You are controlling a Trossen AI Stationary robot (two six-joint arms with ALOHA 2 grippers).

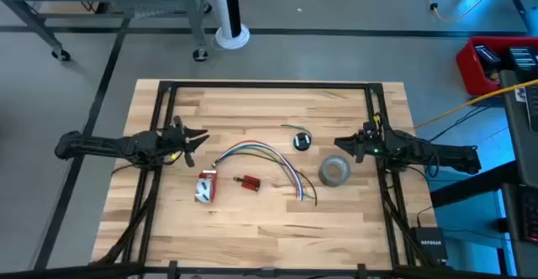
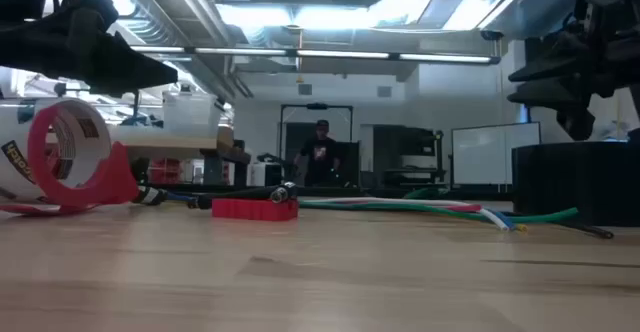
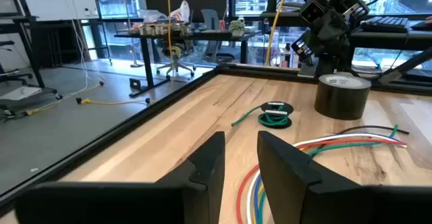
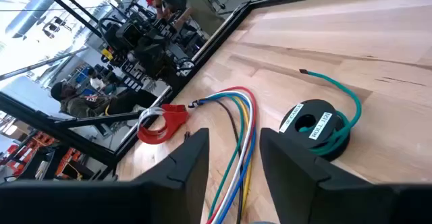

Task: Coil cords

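The cord is a small round dark green bundle with white labels (image 1: 302, 140), lying flat on the table right of centre; it also shows in the left wrist view (image 3: 275, 114) and the right wrist view (image 4: 314, 126), one loose end trailing off. My left gripper (image 1: 200, 139) is open and empty above the table's left side. My right gripper (image 1: 342, 145) is open and empty at the right, just right of the bundle and above the grey tape roll (image 1: 334, 171).
A fan of coloured wires (image 1: 267, 157) arcs across the table's middle. A red tape dispenser (image 1: 205, 186) and a small red block (image 1: 248, 182) lie left of centre. A black frame (image 1: 269, 85) borders the table. A person (image 2: 321, 152) stands far behind.
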